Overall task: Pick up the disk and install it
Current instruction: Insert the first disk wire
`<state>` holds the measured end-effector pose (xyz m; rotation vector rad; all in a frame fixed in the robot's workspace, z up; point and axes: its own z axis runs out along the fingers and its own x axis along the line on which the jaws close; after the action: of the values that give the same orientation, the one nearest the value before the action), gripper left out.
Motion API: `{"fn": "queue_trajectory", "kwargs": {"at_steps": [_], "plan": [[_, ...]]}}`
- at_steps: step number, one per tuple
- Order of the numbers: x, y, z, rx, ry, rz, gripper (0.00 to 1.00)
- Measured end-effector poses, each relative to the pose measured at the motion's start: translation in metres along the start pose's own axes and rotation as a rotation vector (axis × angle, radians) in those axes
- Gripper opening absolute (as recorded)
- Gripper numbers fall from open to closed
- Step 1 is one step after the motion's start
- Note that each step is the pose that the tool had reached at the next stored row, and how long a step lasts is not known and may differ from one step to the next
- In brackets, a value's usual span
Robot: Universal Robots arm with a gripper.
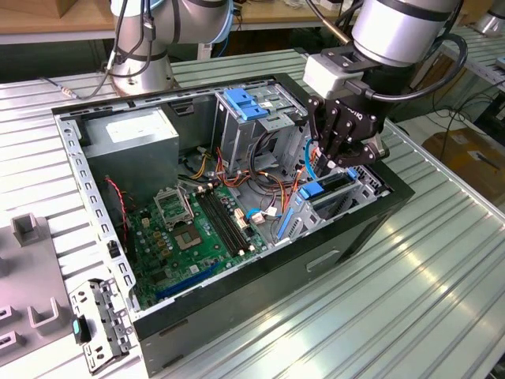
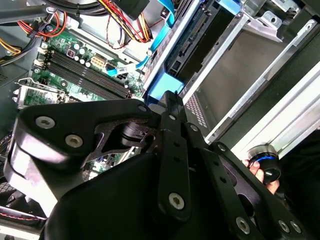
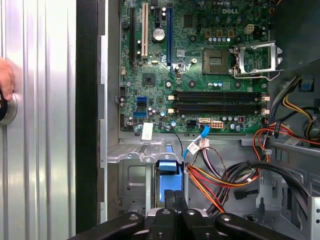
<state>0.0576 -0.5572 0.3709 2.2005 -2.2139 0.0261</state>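
Ribbed aluminium slats form the table (image 1: pixel 379 316), silver and shiny, with long straight grooves. At its near corner lies a small perforated grey metal bracket (image 1: pixel 99 324). On the table sits a black computer case (image 1: pixel 260 292), laid on its side with the panel off. Inside is a flat green motherboard (image 1: pixel 189 229) with long black memory slots and a square silver socket. Beside it run loose bundles of orange, yellow and red cables (image 3: pixel 215 180).

The disk (image 1: pixel 316 189) stands on edge in a bare steel bay at the case's corner, on the exterior view's right. The bright blue plastic end of its carrier faces upward. Farther back are a folded-steel drive cage (image 1: pixel 252 126) and a plain grey power supply box (image 1: pixel 130 134). Beyond the table are a wooden bench and a cardboard box on the floor.

The arm reaches in from the exterior view's upper right, its wrist pointing straight down over the bay. The black gripper (image 1: pixel 322 164) has its two narrow fingers (image 3: pixel 170 200) drawn together, with their tips against the blue end of the disk. In both wrist views a person's hand (image 3: pixel 5 77) rests at a round knob (image 2: pixel 265 160) on the table beside the case.
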Motion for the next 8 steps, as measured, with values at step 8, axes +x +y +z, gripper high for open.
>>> {"fn": "queue_trajectory", "kwargs": {"at_steps": [8], "plan": [[0.0000,-0.0019,0.0000,0.0000,-0.0001,0.000,0.11]]}}
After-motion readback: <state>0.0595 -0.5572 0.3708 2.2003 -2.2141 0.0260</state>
